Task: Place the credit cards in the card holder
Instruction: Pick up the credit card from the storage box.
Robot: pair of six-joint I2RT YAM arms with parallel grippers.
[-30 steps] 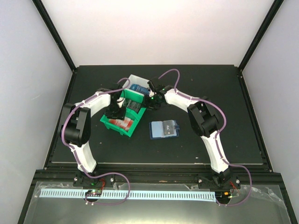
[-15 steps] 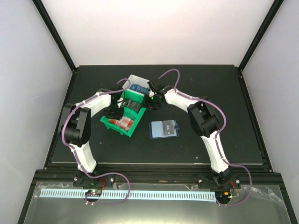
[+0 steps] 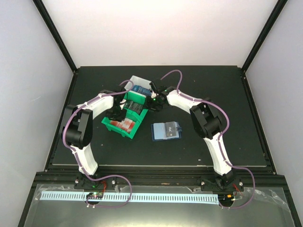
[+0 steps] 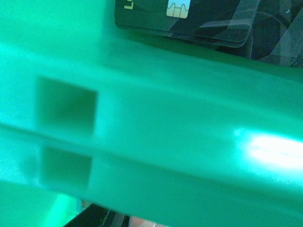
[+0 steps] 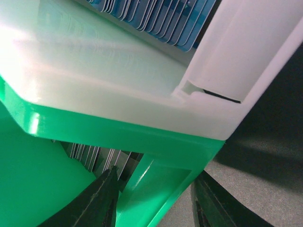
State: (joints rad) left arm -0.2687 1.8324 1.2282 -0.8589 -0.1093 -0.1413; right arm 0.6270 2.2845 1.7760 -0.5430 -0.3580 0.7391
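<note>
The one card holder (image 3: 166, 131) lies nearest, open flat on the table (image 3: 213, 94), at 4 o'clock from the bin. It is pale blue-grey inside with a dark blue edge. The one green-and-white bin (image 3: 117, 130) has three compartments. The near one holds red-and-white credit cards (image 3: 124, 125), the middle one dark credit cards (image 4: 199, 19), one showing a chip. The far white one holds blue credit cards (image 5: 156, 23) standing in a row, too tightly packed to count. The left gripper (image 3: 117, 112) is at the bin's 9 o'clock side; its fingers are mostly hidden, so I cannot tell their state. The right gripper (image 5: 157, 172), at 2 o'clock, clasps the bin's green wall.
</note>
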